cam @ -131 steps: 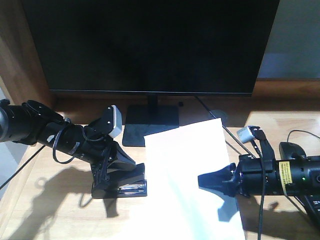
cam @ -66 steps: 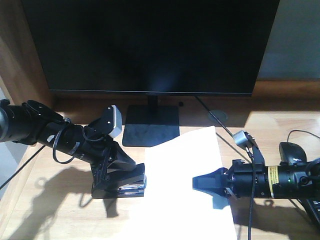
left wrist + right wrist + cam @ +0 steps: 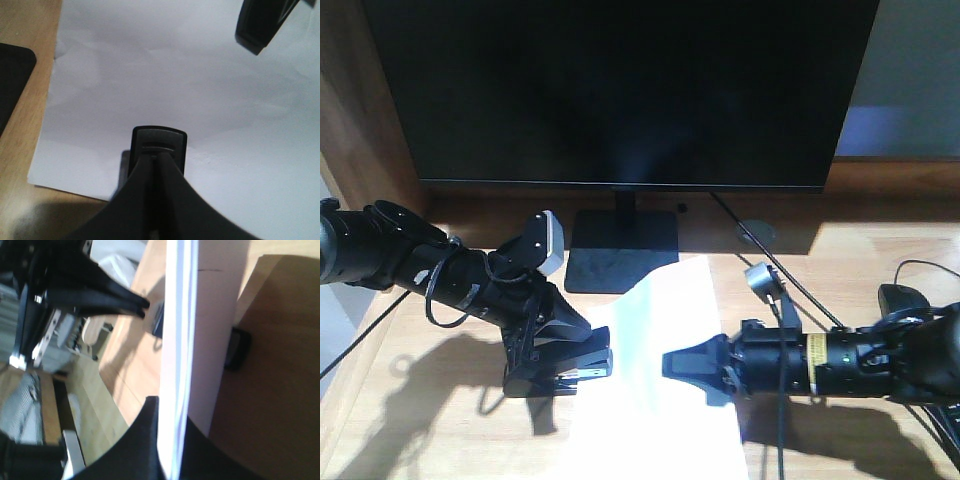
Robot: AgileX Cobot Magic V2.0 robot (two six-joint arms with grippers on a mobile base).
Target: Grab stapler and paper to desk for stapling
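The monitor (image 3: 620, 90) stood at the back of the desk (image 3: 860, 250), and the paper (image 3: 655, 400) lay in front of its base. My right gripper (image 3: 692, 366) was pinched shut on the sheet's right edge; the wrist view showed the edge clamped between its jaws. My left gripper (image 3: 582, 345) was closed on the stapler (image 3: 565, 365), whose nose rested at the sheet's left edge. I judged we were at the lining-up step: next the paper's margin needed feeding into the stapler's mouth, flat and square, before pressing down.
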